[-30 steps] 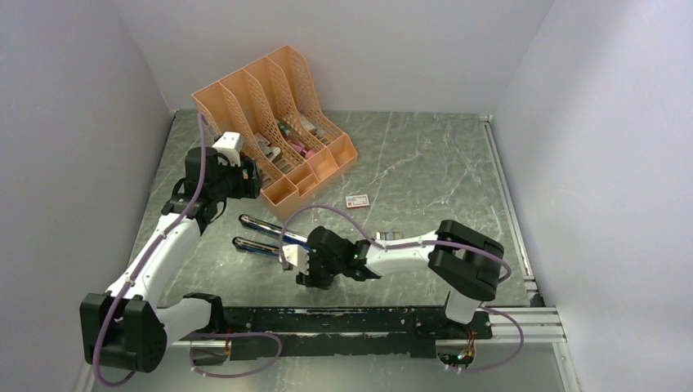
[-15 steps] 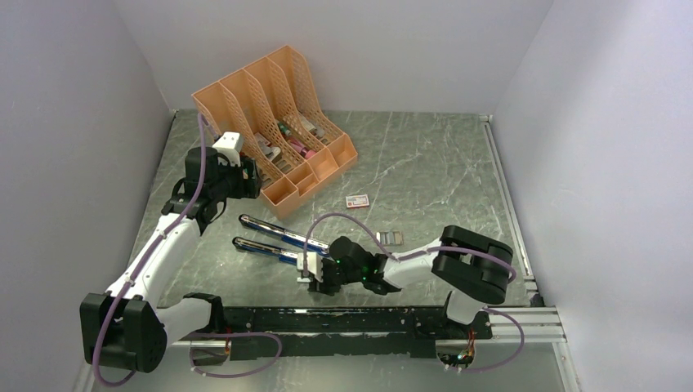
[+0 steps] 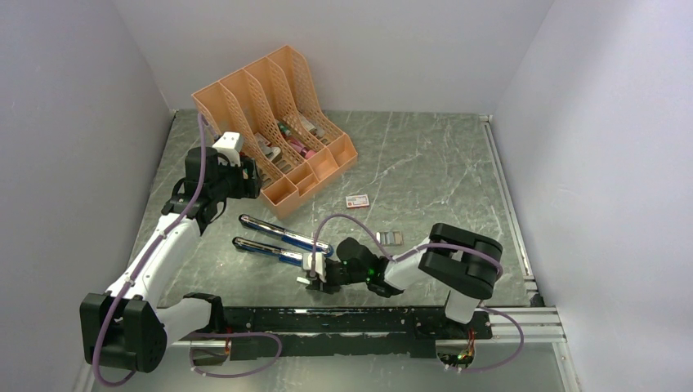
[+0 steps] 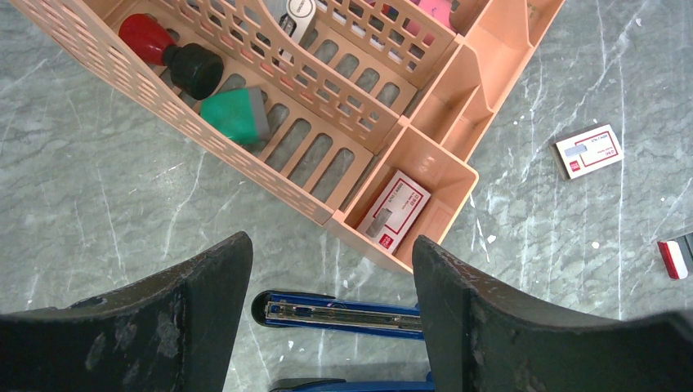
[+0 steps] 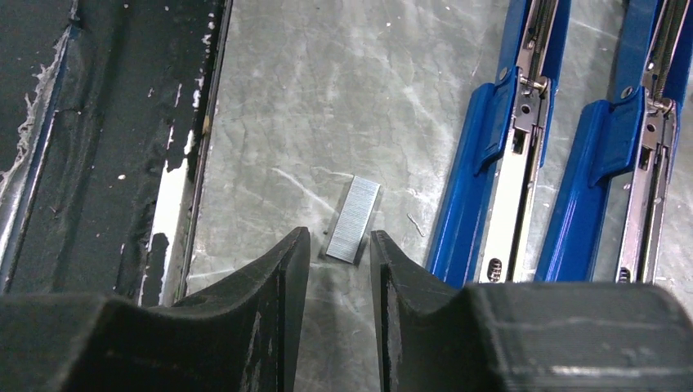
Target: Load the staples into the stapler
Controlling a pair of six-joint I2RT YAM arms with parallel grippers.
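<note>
**A:** Where are the staples?

**B:** One staple strip lies flat on the worktop. Its near end sits just between the tips of the right end effector, whose fingers stand a little apart, and I see no contact with the strip. Two blue staplers are just beside it at three o'clock, laid side by side. From above, the block of staples sits at two o'clock of that end effector, well apart.

**A:** How will the strip handle?

**B:** Light, thin and slick, I'd judge. It should be stiff lengthwise, but it's only glued together, so a hard squeeze or a twist could snap it. I'd take it gently across its two long edges, near the middle.

**A:** And the surface?

**B:** It looks hard and smooth, a grey marbled pattern. The strip lies flush, so the tips must reach right down, and it may skate. A black rail runs at nine o'clock.

**A:** The room?

**B:** Plain pale walls on three sides. A peach organiser stands at eleven o'clock of the worktop's middle. The left end effector hovers before it, fingers wide apart, holding nothing.
</note>
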